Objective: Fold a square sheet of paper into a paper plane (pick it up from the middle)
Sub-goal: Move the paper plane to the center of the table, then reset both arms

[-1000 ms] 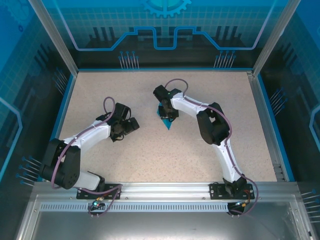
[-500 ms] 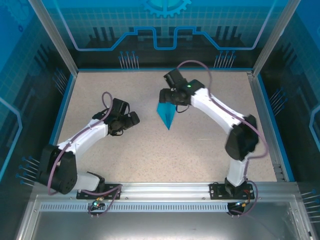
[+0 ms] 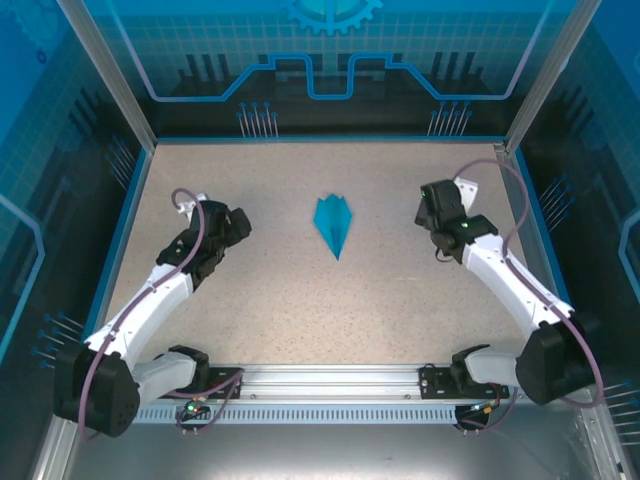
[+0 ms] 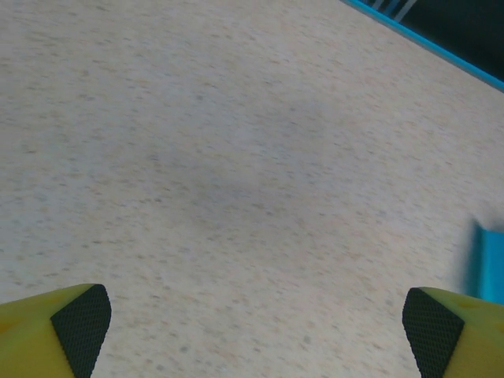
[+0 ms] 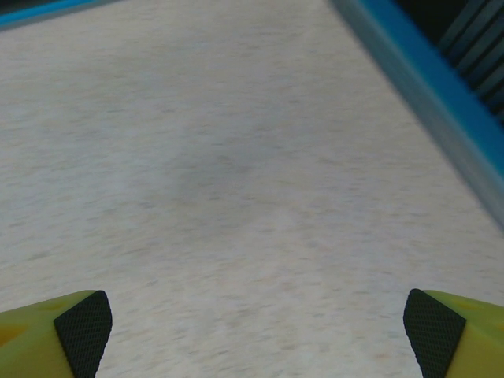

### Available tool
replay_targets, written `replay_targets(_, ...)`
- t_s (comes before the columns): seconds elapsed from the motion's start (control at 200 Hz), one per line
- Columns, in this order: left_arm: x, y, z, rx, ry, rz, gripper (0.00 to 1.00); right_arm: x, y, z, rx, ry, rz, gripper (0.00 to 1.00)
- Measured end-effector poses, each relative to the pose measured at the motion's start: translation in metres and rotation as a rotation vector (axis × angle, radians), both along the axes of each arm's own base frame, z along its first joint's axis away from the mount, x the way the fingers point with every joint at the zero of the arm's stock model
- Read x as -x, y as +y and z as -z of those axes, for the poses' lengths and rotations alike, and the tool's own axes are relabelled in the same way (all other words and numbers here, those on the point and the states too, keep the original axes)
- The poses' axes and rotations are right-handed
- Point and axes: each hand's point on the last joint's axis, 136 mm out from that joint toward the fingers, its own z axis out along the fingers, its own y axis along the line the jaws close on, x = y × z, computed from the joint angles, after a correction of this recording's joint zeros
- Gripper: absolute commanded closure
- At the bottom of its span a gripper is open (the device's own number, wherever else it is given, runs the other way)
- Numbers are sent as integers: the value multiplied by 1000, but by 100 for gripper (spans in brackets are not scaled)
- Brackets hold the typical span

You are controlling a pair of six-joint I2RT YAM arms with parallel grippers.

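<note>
one paper plane (image 3: 334, 224), two claws (image 4: 256, 327) (image 5: 256, 327), one table (image 3: 300, 310)

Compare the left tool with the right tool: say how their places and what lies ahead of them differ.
The left tool stands left of the paper plane, the right tool to its right. The left tool's camera catches the plane's teal edge at its right margin; the right tool faces bare table beside the blue border. Both are open, hold nothing and stand apart from the plane.
</note>
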Motion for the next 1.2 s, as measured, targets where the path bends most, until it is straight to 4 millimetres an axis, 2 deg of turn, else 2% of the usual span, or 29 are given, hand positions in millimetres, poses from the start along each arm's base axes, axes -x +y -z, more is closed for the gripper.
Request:
replay_targets(0.1,11,17,19,-67,-5,-39,1,19,-28,19,68,-30,49,1)
replay_targets(0.215,17,29,34,-151,-2,-40,2,34,-44,41,110,-37,45,0)
replay_targets(0.3,17,33,37,-195,-8,-19,1,35,-50,52,130,-35,25,1)
replay_targets(0.405,12,34,30,-244,-52,16,1,27,-52,63,122,-37,-13,0)
replay_targets(0.515,6,37,29,-287,-102,50,1,14,-40,77,101,-58,-105,1)
replay_targets(0.65,4,46,42,-296,-120,69,2,0,-23,85,86,-106,-227,1)
replay_targets(0.925,-19,32,57,-290,-171,202,1,-20,6,79,65,-235,-398,1)
replay_targets(1.06,-30,30,57,-272,-211,236,2,-25,9,69,72,-286,-416,1)
replay_targets(1.201,-38,26,68,-248,-210,270,1,-30,11,65,89,-311,-430,1)
